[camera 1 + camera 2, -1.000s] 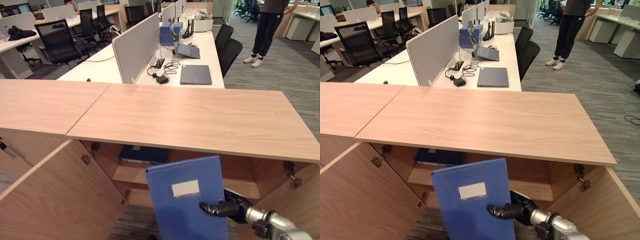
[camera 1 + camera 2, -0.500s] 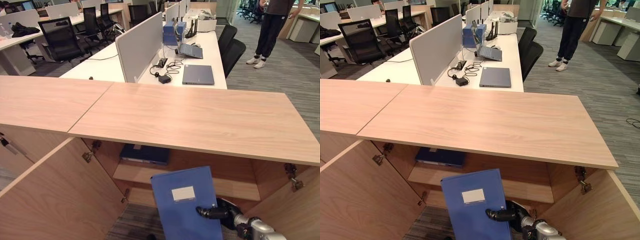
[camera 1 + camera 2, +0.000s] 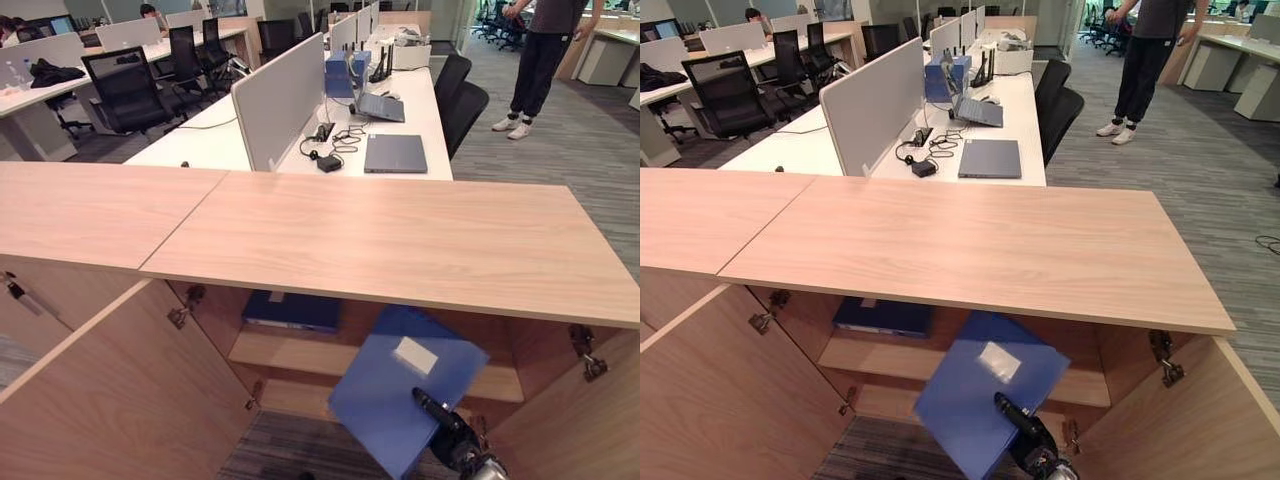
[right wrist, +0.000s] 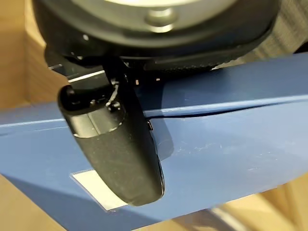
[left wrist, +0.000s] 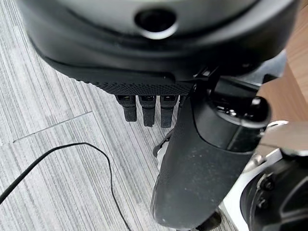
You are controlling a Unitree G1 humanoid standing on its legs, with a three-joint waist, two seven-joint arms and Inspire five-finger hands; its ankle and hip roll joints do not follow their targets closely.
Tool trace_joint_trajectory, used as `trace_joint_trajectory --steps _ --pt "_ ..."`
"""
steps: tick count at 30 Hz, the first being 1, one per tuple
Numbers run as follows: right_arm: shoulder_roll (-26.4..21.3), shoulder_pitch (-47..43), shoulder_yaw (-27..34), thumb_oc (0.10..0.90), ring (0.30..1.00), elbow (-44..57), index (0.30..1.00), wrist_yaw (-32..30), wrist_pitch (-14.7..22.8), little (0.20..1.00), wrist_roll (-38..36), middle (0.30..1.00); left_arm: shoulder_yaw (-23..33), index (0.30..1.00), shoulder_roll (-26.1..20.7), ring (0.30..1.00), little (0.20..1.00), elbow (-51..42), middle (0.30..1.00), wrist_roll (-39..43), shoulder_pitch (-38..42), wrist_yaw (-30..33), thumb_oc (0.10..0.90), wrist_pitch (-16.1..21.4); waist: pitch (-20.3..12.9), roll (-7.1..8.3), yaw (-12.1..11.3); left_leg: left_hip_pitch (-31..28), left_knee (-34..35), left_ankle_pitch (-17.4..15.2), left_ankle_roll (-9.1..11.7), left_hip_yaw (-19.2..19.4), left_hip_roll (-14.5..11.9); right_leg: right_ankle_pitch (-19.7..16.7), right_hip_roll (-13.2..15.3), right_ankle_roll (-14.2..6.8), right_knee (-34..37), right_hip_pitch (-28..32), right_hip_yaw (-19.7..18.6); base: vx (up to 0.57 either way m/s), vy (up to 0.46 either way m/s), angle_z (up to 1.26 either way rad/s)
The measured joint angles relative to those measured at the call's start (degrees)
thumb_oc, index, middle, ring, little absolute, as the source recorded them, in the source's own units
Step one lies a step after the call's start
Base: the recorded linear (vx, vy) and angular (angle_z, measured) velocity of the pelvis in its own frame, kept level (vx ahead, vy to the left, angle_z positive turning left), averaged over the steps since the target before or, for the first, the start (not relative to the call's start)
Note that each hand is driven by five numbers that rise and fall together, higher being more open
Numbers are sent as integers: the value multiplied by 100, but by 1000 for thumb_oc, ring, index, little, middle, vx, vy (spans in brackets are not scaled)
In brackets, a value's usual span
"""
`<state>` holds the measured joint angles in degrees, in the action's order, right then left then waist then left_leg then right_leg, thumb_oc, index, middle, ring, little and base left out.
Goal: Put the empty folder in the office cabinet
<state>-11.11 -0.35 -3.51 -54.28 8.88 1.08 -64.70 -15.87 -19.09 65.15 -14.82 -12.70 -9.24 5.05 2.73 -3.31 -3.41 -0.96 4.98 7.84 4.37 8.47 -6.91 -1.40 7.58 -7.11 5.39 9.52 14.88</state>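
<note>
A blue folder (image 3: 400, 395) with a white label (image 3: 414, 355) hangs tilted in front of the open cabinet (image 3: 400, 240). Its upper end leans in under the wooden top, above the inner shelf (image 3: 290, 355). My right hand (image 3: 447, 432) grips its lower right edge. In the right wrist view the thumb (image 4: 120, 149) presses on the folder's blue face (image 4: 231, 144) beside the label, with the fingers hidden behind it. My left hand (image 5: 144, 108) hangs over grey carpet with relaxed fingers, holding nothing.
A second blue folder (image 3: 291, 308) lies flat on the cabinet's upper shelf at the left. Cabinet doors stand open at the left (image 3: 110, 400) and right (image 3: 590, 420). Behind are a white desk (image 3: 400, 110) with laptops, office chairs, and a standing person (image 3: 540, 50).
The folder has tipped from upright to slanted, its top end swinging in under the cabinet top. My right hand has dropped lower with it. The camera shifted slightly.
</note>
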Motion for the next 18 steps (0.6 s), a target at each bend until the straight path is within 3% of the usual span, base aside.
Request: trace_joint_trajectory --steps 5,9,13,18 --pt "-3 -782 407 400 300 -482 300 -571 522 300 -658 300 -628 900 -65 900 900 -233 900 -285 89 219 800 9 -36 -69 -71 13 0 11 7 -42 -2 0 -12 1 1 -38 11 3 -3 1" --pt "-74 -1258 593 400 300 -487 300 -805 739 300 -1099 300 -809 900 -90 900 900 -456 900 -518 153 317 800 31 -21 -98 -164 136 -1 60 16 -91 -3 -25 -22 -29 2 -128 42 -43 -12 6" --pt "-184 -2211 1107 400 300 -494 300 -996 1185 300 -1619 300 -1056 900 -129 900 900 -644 900 -594 402 465 800 37 79 -341 -303 380 -1 148 9 -198 -4 -62 -38 -25 2 -314 147 -69 3 12" --pt "-408 -2990 1333 400 300 -502 300 -1204 1606 300 -2015 300 -1231 900 -297 900 900 -1194 900 -588 483 540 800 5 181 -614 -495 592 -3 218 26 -324 6 -88 -57 -9 1 -444 279 -61 7 13"
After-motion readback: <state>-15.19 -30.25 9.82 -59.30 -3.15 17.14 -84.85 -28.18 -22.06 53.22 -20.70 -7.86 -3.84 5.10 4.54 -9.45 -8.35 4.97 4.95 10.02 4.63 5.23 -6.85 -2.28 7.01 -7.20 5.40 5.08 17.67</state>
